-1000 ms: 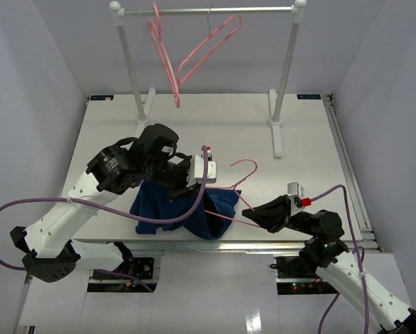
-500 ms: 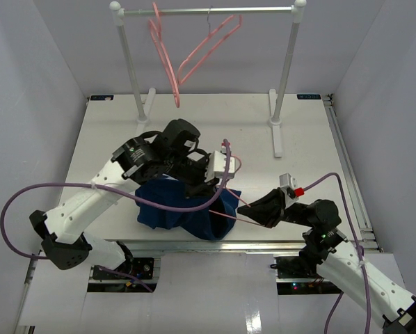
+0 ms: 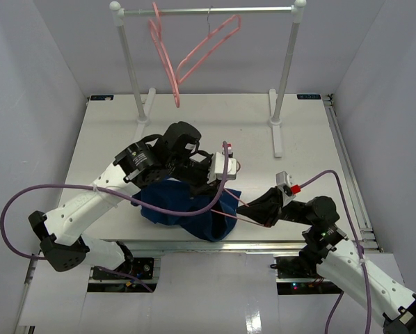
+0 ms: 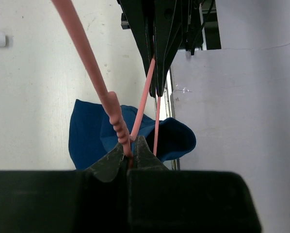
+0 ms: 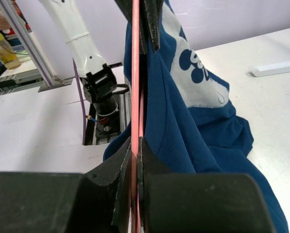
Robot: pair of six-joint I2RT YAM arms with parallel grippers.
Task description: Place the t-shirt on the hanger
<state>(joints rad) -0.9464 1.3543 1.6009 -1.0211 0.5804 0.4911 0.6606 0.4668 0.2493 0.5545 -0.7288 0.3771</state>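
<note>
The navy t-shirt (image 3: 173,207) lies crumpled near the table's front edge, under my left arm. One pink hanger (image 3: 244,220) is held low over the shirt between both grippers. My left gripper (image 3: 218,189) is shut on the hanger's ribbed wire (image 4: 117,121), with the t-shirt (image 4: 87,131) below it. From the right, my right gripper (image 3: 248,207) is shut on a straight stretch of the hanger (image 5: 135,73). The t-shirt (image 5: 208,136), white print showing, hangs right beside that wire. How far the hanger sits inside the cloth is hidden.
A white clothes rack (image 3: 208,10) stands at the back of the table (image 3: 104,132), with two more pink hangers (image 3: 168,62) (image 3: 213,40) on its rail. Its right post and foot (image 3: 277,136) stand behind my right arm. Purple cables loop off both arms.
My left arm has swung right across the t-shirt and its jaws have closed on the hanger wire. The right gripper has lifted slightly toward the shirt, still holding the hanger.
</note>
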